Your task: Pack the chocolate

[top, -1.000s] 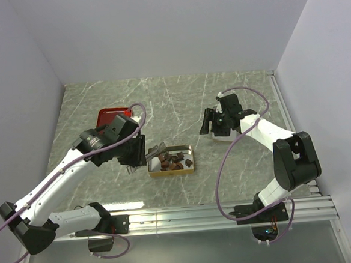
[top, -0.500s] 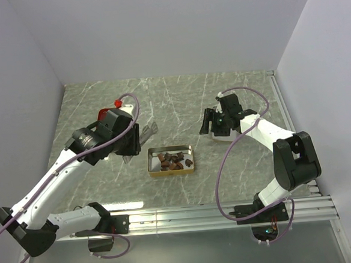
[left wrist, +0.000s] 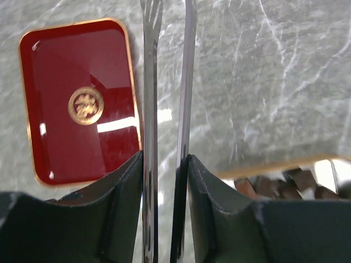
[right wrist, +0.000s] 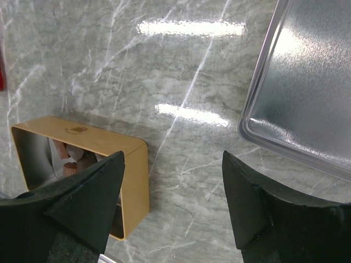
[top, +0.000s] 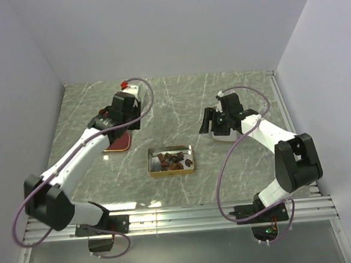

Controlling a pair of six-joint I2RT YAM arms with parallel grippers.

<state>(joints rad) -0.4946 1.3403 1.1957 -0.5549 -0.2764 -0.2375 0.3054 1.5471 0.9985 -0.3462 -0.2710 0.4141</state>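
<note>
Left fingers (left wrist: 123, 192) pinching steel tongs (left wrist: 149, 82) beside red lid (left wrist: 77, 66); right fingers (right wrist: 88, 197) spread wide near gold tin (right wrist: 104, 143) of chocolate (top: 172, 160) on bench (top: 191, 100).

- table (top: 245, 175): grey-green marble, white veins
- lid (left wrist: 82, 98), upper left of left wrist view: glossy dark red, gold rim, round gold emblem in the centre
- tin (right wrist: 93, 141): gold outside (mirror-bright inside)
- chocolate (top: 173, 162): dark brown
- tongs (left wrist: 149, 82), tray (right wrist: 307, 93): bare silver
- left arm (top: 75, 158), right arm (top: 263, 132): white, black joints
</note>
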